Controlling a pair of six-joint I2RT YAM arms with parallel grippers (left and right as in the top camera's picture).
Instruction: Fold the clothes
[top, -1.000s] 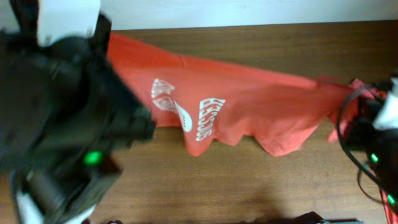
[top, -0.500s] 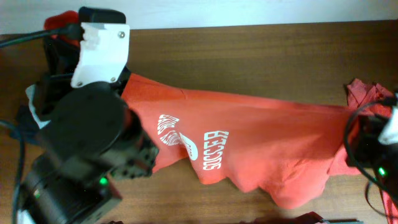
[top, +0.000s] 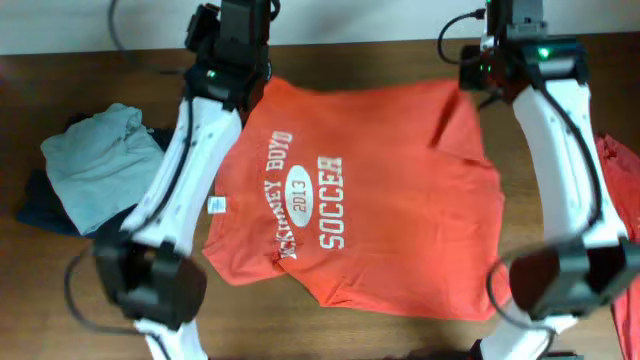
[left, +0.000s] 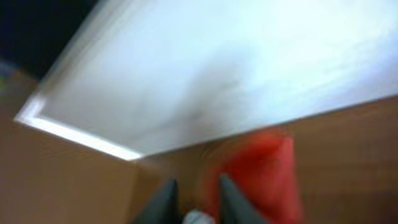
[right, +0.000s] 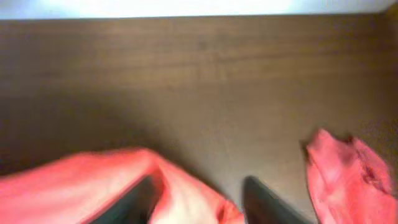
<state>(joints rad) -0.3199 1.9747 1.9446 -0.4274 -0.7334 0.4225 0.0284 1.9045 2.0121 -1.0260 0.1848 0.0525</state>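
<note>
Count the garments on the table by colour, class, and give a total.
Orange-red: 2, the soccer T-shirt spread flat and a bunched garment at the right edge
Grey: 1, the folded garment on the left
Dark: 1, the dark garment under the grey one
Total: 4

Evenly lit overhead, both wrist views motion-blurred, soft

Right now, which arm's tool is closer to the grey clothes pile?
Left. The left tool is at the far corner of the orange shirt nearest the grey pile; the right tool is at the opposite corner, across the shirt.
</note>
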